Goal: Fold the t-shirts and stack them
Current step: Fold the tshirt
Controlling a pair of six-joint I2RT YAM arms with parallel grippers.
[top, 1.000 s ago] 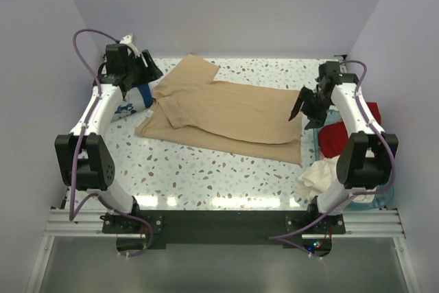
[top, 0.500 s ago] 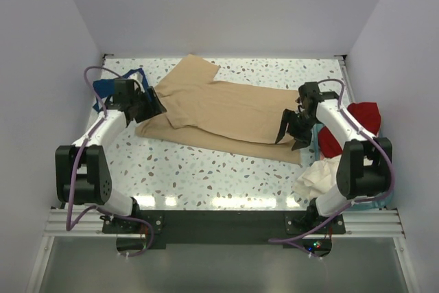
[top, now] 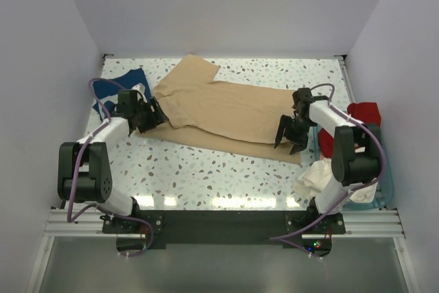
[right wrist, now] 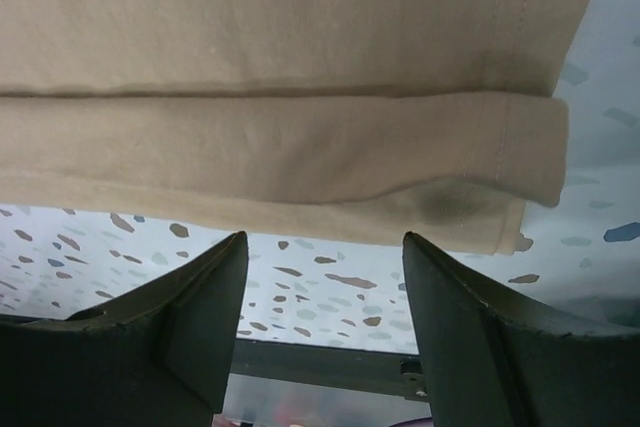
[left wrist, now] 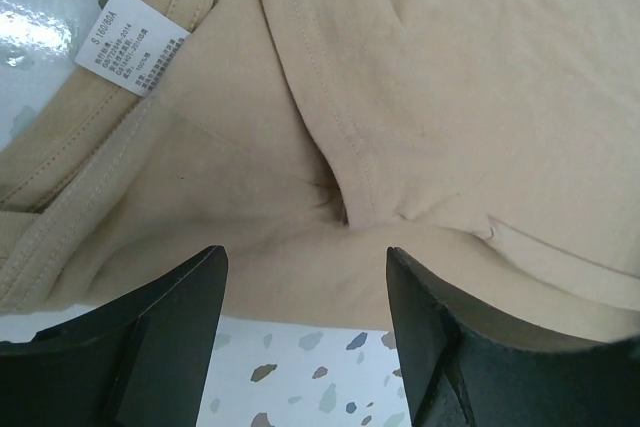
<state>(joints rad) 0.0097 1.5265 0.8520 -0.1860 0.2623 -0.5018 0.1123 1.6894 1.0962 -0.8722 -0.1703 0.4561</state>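
The tan-beige t-shirt (top: pixel 226 111) lies partly folded across the middle of the table. It fills the left wrist view (left wrist: pixel 400 97), with its white label (left wrist: pixel 128 39), and the right wrist view (right wrist: pixel 280 77). My left gripper (top: pixel 152 116) is open, low at the shirt's left end by the collar. My right gripper (top: pixel 288 136) is open, low at the shirt's right hem. The navy blue t-shirt (top: pixel 123 86) lies at the back left. The red t-shirt (top: pixel 350 125) and the cream-white t-shirt (top: pixel 315 176) sit at the right.
The teal basket (top: pixel 384 183) stands at the right edge and holds the red and cream-white shirts. Walls close in on three sides. The speckled tabletop (top: pixel 206 169) shows in front of the tan shirt.
Both grippers have come down from raised positions to the tan shirt's ends. The navy shirt still lies at the back left.
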